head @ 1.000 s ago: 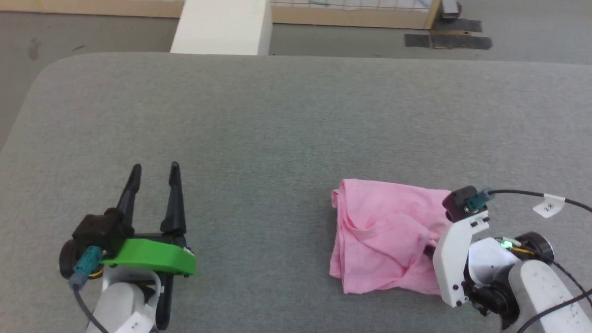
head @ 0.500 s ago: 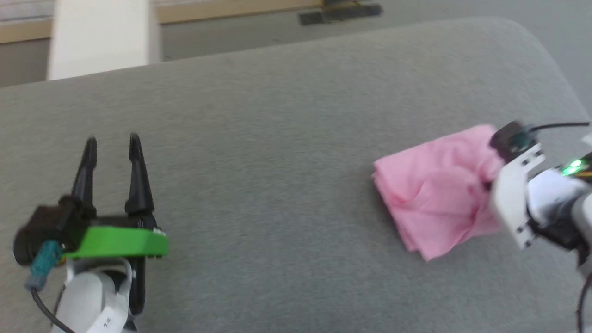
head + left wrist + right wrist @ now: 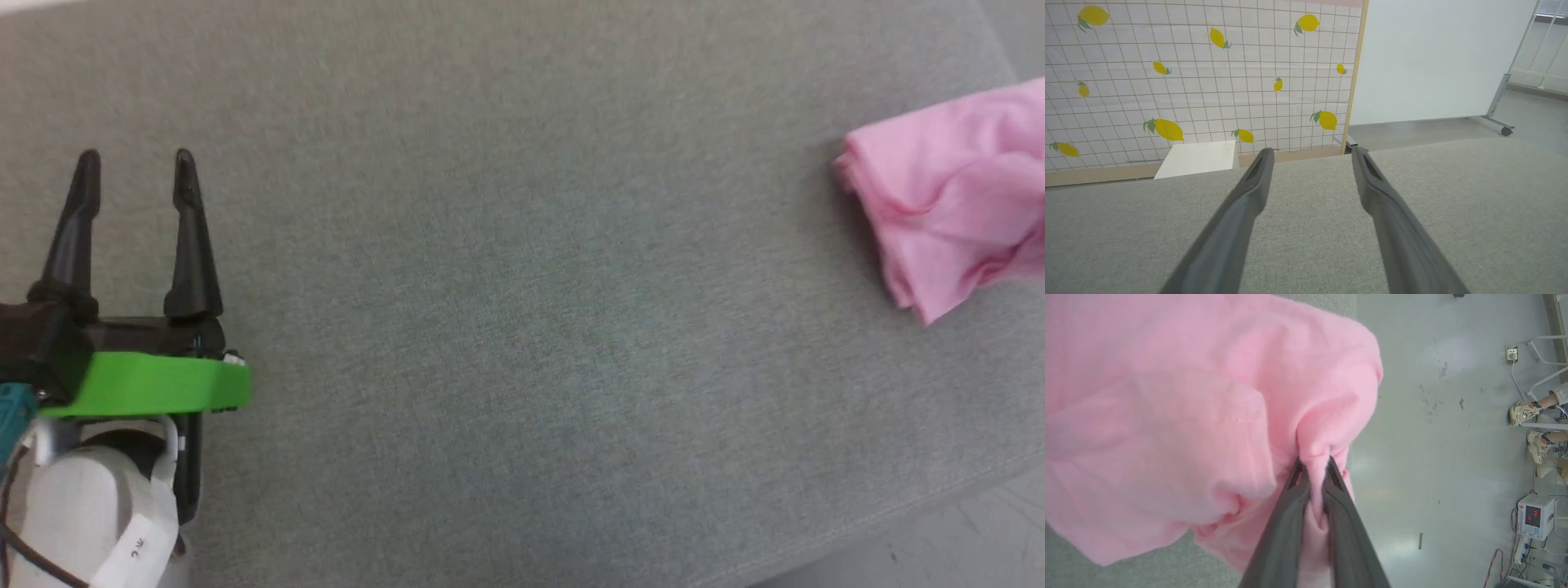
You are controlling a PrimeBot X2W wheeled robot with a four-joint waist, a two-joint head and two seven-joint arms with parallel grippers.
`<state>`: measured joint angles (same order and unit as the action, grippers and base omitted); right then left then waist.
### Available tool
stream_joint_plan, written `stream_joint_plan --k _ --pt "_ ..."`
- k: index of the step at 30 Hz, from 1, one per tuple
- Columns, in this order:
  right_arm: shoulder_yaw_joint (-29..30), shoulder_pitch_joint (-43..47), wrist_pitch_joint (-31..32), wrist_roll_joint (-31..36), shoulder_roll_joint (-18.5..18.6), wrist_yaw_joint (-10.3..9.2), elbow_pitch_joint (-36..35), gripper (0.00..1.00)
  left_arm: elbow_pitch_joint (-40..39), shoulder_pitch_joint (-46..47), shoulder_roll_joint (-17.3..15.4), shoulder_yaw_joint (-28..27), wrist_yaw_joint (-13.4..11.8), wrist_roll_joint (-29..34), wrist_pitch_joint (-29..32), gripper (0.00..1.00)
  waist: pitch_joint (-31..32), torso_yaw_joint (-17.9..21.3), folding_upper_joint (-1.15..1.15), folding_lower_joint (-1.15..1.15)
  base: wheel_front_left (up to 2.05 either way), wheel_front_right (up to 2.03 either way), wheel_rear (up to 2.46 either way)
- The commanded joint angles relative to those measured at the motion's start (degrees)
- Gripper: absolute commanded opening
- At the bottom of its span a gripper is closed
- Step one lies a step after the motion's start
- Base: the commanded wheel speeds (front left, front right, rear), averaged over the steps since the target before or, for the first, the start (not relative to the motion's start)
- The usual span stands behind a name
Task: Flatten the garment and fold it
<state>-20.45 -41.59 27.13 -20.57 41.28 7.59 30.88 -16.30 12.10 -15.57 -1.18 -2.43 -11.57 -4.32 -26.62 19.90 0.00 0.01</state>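
Light pink, thin, soft fabric garment (image 3: 951,184) lies folded in loose layers near the right edge of the flat grey woven-cloth surface (image 3: 522,343); already a compact packet, so moving it aside to the right looks like the step in hand.

Right gripper (image 3: 1312,464): two dark fingers clamped on a pinched ridge of the garment, fabric squeezed between them; the pinch sits on the garment's outer side, with pale grey floor (image 3: 1433,416) behind it; probably chosen so a pull draws the whole packet aside.

Left gripper (image 3: 135,159): fingers apart, nothing between them, over the left side of the surface toward its near edge, well apart from the garment; likely parked clear while the right one moves the packet.

Risk: a one-point hold on thin cloth may slip, or just slide the bundle off the right edge.
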Motion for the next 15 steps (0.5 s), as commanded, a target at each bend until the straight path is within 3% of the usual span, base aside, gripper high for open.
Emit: stream_joint_plan --k 1,2,4,5,10,15 --pt "0.98 -1.49 -0.89 1.26 -0.26 -0.10 2.02 0.00 -0.81 0.45 -0.68 -0.15 -0.25 0.49 0.38 1.00 -5.73 -0.41 0.00 -0.01 0.00 0.00 0.00" --pt "2.09 -2.04 -1.50 1.80 -0.42 -0.10 3.47 0.00 -1.19 0.40 -0.77 -0.17 -0.32 0.50 0.59 1.00 -5.99 -0.69 0.00 -0.01 0.00 0.00 0.00" --pt "4.25 -3.03 -2.90 3.17 -0.77 -0.10 6.21 0.49 -1.73 0.19 -0.83 -0.22 -0.47 0.44 0.87 1.00 -6.26 -1.29 0.00 -0.01 0.00 0.00 0.00" --pt "5.79 -3.50 -3.78 3.77 -1.16 -0.10 7.62 1.00 -1.81 0.04 -0.79 -0.22 -0.54 0.35 0.87 1.00 -6.14 -1.60 0.00 -0.01 0.00 0.00 0.00" --pt "10.62 -4.57 -7.88 5.77 -1.59 -0.10 11.62 1.00 -0.02 -0.68 0.08 0.07 -0.64 -0.64 -0.30 1.00 -3.19 -3.17 0.00 -0.01 0.00 0.00 0.00" --pt "14.13 -5.91 -14.62 2.94 -1.35 -0.10 7.90 1.00 4.00 -1.50 1.89 0.56 -0.62 -2.04 -3.66 1.00 3.17 -4.96 0.00 -0.01 0.00 0.00 0.00"
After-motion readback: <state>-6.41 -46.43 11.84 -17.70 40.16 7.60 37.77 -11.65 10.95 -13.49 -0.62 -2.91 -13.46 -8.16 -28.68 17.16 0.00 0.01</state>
